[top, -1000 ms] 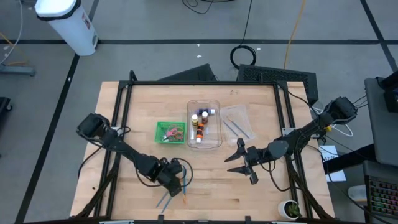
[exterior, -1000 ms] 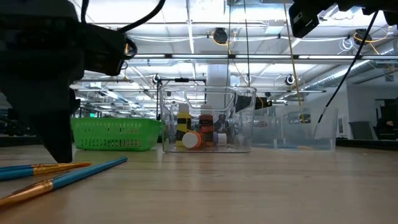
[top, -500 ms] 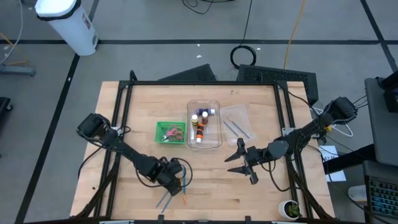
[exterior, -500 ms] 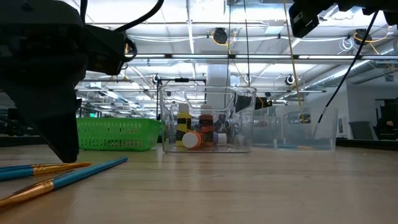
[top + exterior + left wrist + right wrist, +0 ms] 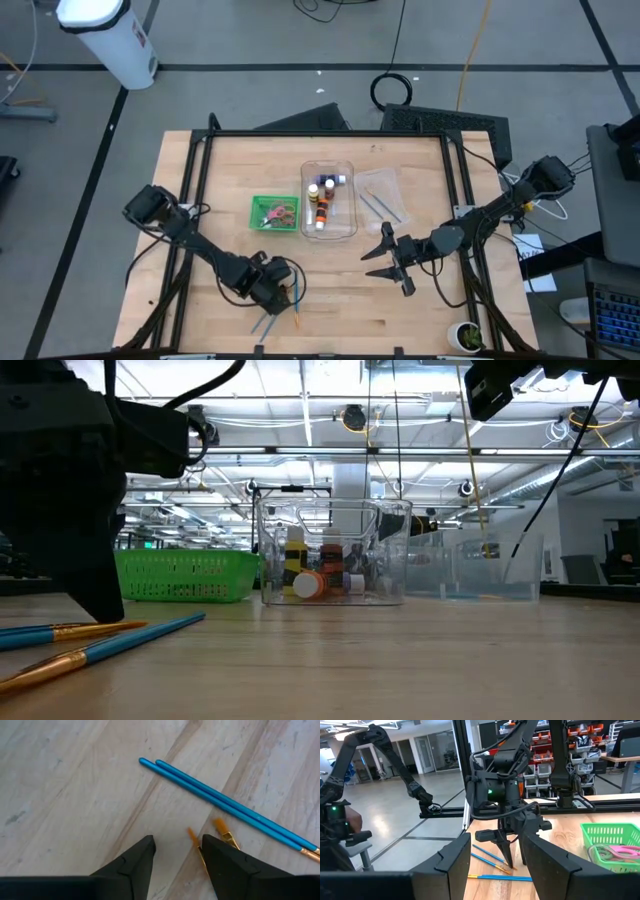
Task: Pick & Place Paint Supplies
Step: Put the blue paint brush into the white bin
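Bench [image 5: 400,160]: I see the wooden top with three containers in a row mid-bench; I judge positions from the clear bin.
Clear bin [image 5: 329,199]: mid-bench, holding the paint bottles [image 5: 320,208].
Green basket [image 5: 273,213]: touching the bin's left side, scissors [image 5: 277,213] inside.
Clear tray [image 5: 382,198]: just right of the bin, with thin blue brushes in it.
Left arm: reaches low to the front edge, well in front of the basket.
Left hand [image 5: 175,851]: points down at the wood, tips part-spread, nothing between them yet; an orange brush [image 5: 197,845] lies against its one fingertip.
Loose brushes [image 5: 220,802]: two blue ones lie side by side just beyond the hand, well in front of the bin.
Right hand [image 5: 384,257]: waits in front of the tray, spread and empty.
Risk: I judge the squeeze could miss; the orange brush sits off-centre, so a tip may push it aside or scrape the bench.
Risk: thin round handles could roll out of a pinch.
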Available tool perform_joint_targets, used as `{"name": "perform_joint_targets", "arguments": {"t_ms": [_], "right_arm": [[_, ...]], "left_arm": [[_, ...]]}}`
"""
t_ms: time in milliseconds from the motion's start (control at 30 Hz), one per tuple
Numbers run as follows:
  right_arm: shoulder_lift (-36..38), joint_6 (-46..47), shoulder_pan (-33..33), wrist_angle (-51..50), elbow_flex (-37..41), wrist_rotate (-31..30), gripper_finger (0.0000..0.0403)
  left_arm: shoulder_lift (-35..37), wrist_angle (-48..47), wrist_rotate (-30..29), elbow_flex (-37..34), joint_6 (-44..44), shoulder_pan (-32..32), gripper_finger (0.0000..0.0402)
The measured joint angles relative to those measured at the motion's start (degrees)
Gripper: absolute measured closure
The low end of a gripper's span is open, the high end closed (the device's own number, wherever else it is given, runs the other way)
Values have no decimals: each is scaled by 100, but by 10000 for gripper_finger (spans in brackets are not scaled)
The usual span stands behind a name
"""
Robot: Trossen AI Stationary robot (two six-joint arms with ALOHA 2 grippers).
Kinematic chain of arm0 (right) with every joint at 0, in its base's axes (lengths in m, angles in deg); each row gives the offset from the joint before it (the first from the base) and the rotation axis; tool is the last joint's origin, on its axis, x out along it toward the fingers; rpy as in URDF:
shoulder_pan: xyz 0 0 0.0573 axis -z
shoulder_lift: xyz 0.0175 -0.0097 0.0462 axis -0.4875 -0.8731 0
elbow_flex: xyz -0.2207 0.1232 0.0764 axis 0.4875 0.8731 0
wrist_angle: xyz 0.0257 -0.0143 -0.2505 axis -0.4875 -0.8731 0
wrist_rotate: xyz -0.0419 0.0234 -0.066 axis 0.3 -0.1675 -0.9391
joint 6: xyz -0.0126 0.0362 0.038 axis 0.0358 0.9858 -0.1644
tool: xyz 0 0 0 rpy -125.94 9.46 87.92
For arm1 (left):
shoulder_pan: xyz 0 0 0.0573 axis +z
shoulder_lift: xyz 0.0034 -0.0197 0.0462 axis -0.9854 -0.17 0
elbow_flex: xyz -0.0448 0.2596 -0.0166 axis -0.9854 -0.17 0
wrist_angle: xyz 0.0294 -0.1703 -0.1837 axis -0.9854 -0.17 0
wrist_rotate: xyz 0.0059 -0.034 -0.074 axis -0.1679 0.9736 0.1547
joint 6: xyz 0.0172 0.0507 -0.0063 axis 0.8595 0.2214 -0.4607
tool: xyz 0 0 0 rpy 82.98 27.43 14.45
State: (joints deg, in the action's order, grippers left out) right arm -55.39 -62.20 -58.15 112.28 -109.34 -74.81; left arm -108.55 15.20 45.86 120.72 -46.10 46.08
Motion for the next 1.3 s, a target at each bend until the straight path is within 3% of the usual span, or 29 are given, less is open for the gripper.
{"name": "perform_joint_targets", "arguments": {"t_ms": [400,833,933,1300], "right_arm": [[0,-2,0,0,0,-2,232],[0,-4,-1,0,0,-2,232],[0,-4,-1,0,0,-2,232],[0,-4,1,0,0,-2,232]], "left_arm": [[-250,60,-72,9,-56,-85,227],[-250,40,26,2,-752,-137,231],[-250,-11,24,-4,-749,-182,252],[-261,-45,-55,-7,-313,-249,393]]}}
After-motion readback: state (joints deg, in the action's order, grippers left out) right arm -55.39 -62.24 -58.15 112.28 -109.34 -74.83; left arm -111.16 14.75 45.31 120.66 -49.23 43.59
